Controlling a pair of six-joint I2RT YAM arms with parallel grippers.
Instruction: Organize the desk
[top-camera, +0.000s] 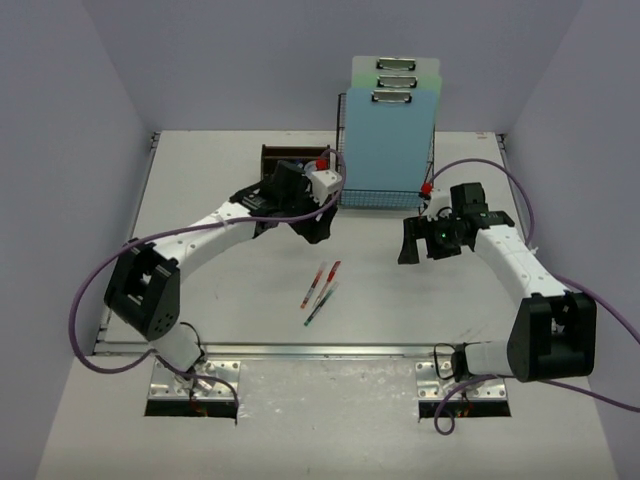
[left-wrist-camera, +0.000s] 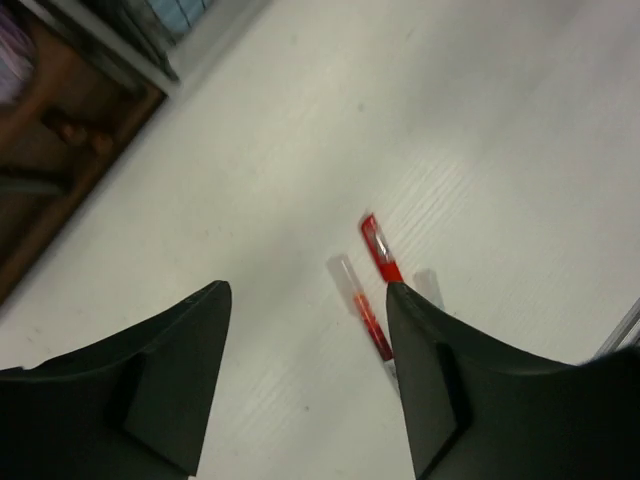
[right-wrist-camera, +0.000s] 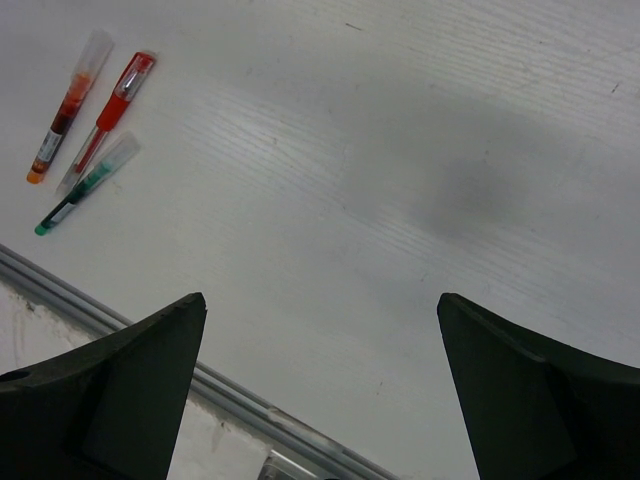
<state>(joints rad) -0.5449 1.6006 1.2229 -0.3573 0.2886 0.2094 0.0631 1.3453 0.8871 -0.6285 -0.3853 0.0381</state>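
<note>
Top external: three pens (top-camera: 320, 287) on desk (top-camera: 230, 295); left pincer (top-camera: 318, 232), right pincer (top-camera: 422, 245) spread.

You have three pens (top-camera: 320, 288) lying side by side mid-desk (top-camera: 220, 300), behind the rail (top-camera: 300, 350) at its near edge. At the back, clipboards (top-camera: 395, 110) stand in the rack (top-camera: 385, 197), with the organizer (top-camera: 272, 155) just left of it. Your left gripper (top-camera: 315, 228) hangs before the organizer, your right gripper (top-camera: 412, 243) before the rack's right corner.

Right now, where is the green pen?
In the top view the green pen lies near the centre of the desk, the nearest of three pens to the near rail, beside the red pen and the orange pen.
</note>
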